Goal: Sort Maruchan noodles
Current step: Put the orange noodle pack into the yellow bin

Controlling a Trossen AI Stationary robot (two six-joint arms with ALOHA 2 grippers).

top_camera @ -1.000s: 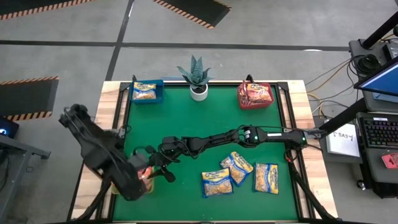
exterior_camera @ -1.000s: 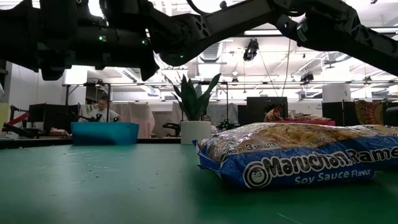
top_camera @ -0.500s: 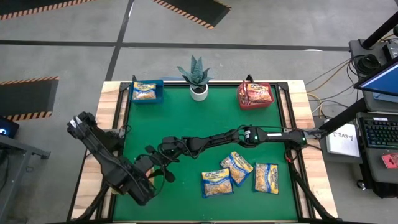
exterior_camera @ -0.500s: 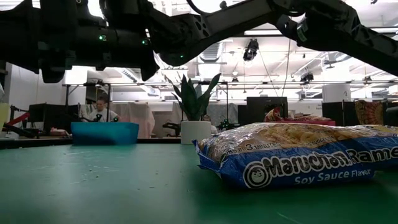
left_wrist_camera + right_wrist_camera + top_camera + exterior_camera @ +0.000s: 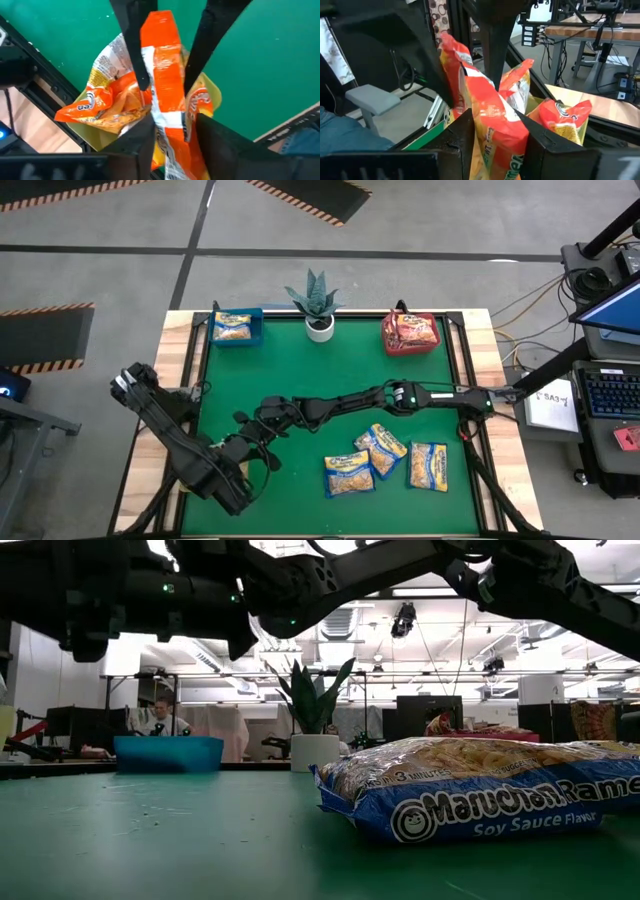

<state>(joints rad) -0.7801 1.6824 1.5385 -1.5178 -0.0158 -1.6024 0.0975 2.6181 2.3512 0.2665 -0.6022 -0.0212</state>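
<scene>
A glossy, crinkled orange ramen packet (image 5: 167,75) stands on edge over the yellow-green bin (image 5: 210,92), pinched between the left gripper's (image 5: 162,60) slim dark fingers and also between the right gripper's (image 5: 492,125) fingers. More orange packets (image 5: 565,117) lie crumpled in that bin (hidden under the arms in the high view). Three blue-edged flat packets (image 5: 385,458) lie on the green felt table (image 5: 340,375); the low view reads "Soy Sauce Flavor" (image 5: 480,802).

high: overhead, straight down on whole table (image 5: 300,380) and both arms | low: table height, level across mat toward room, blue packet (image 5: 480,790) close up | left wrist: close on orange packet (image 5: 167,95) over mat | right wrist: close on same orange packet, facing room | shared: orange packet in both wrists
</scene>
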